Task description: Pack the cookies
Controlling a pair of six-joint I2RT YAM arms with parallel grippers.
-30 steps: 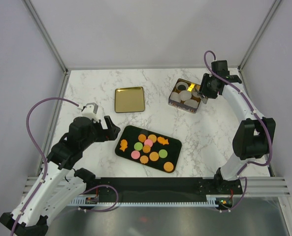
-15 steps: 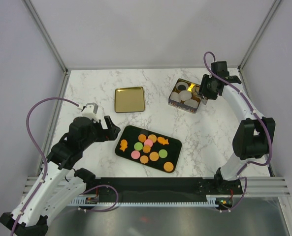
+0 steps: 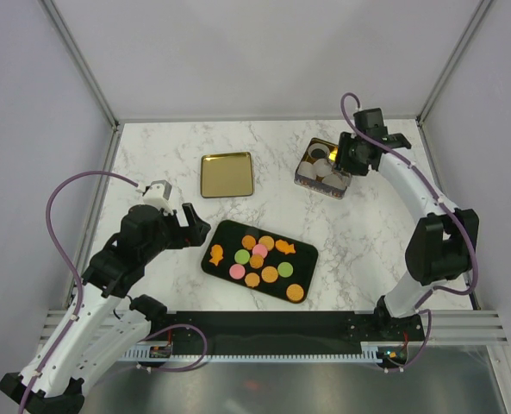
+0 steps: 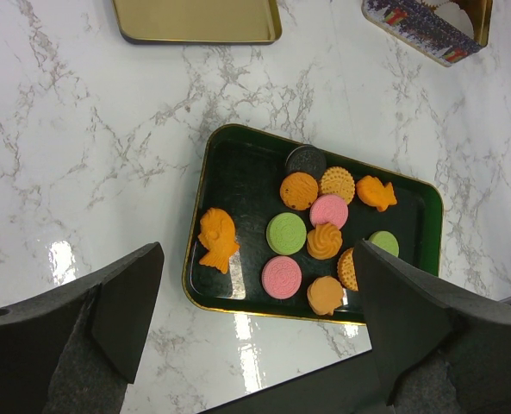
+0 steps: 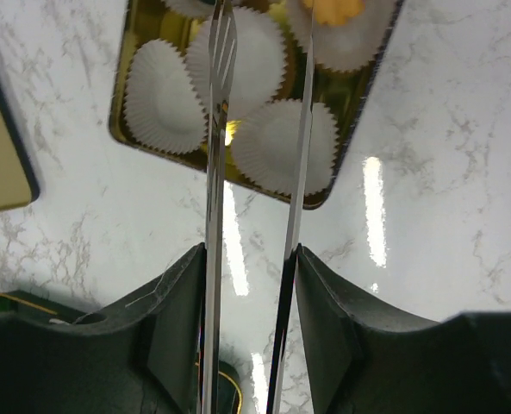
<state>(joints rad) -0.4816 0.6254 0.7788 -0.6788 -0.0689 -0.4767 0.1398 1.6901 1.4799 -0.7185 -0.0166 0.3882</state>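
Several cookies point(image 3: 259, 259), orange, pink and green rounds, one dark round and orange fish shapes, lie on a black tray point(image 3: 216, 237). In the left wrist view the cookies point(image 4: 315, 233) sit ahead of my left gripper point(image 4: 259, 319), which hangs open and empty beside the tray's point(image 4: 195, 259) left edge. My left gripper point(image 3: 195, 226) is left of the tray. My right gripper point(image 3: 345, 159) hovers over the tin point(image 3: 320, 185). That right gripper point(image 5: 249, 259) is shut on metal tongs point(image 5: 219, 129), whose blades stand parted and empty above white paper cups point(image 5: 160, 108). One orange cookie point(image 5: 333, 9) rests in a far cup.
A gold lid point(image 3: 227, 175) lies upturned on the marble, behind the tray and left of the tin; it also shows in the left wrist view point(image 4: 195, 21). Grey walls and metal posts close in the table at the back and both sides.
My right arm has swung left, bringing the tongs from the tin's right edge to over its cups. The left arm and the tray have not moved.
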